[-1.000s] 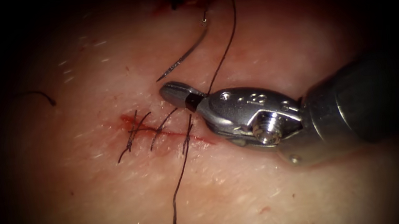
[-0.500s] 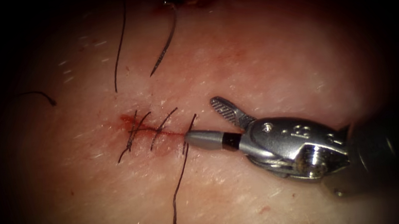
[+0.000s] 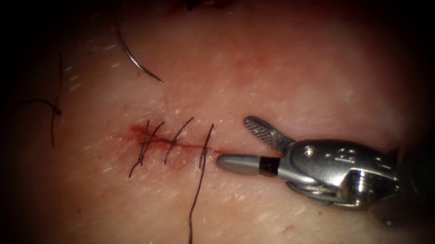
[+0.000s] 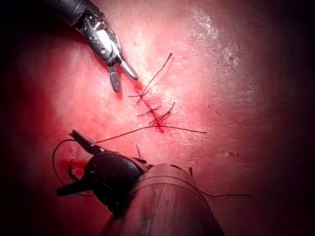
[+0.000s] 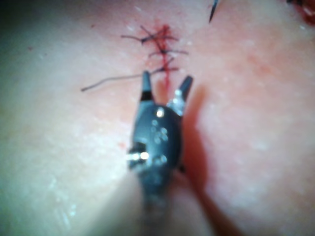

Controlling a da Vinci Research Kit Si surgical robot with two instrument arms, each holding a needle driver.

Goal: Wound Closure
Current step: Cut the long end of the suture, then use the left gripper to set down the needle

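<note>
Just to the right of the stitched cut [image 3: 177, 142], the right gripper [image 3: 241, 143] stands with its two jaws spread wide and nothing between them, one jaw lying level and aimed at the cut's right end, the other angled up and away. Three stitches cross the cut, and a long cut end of thread [image 3: 195, 193] trails down from the rightmost one over the tissue [image 3: 274, 52]. Up and to the left of the cut, the curved needle [image 3: 137, 60] hangs above the tissue with its sharp tip pointing down toward the right, free of the flesh; its upper part runs into the dark, so what carries it there cannot be told from the endoscope. Seen from the left wrist, the left gripper [image 4: 74, 164] is also spread open, with the thread [image 4: 147, 130] running past its upper jaw toward the cut. A short loose strand [image 3: 48, 109] lies on the tissue at far left.
</note>
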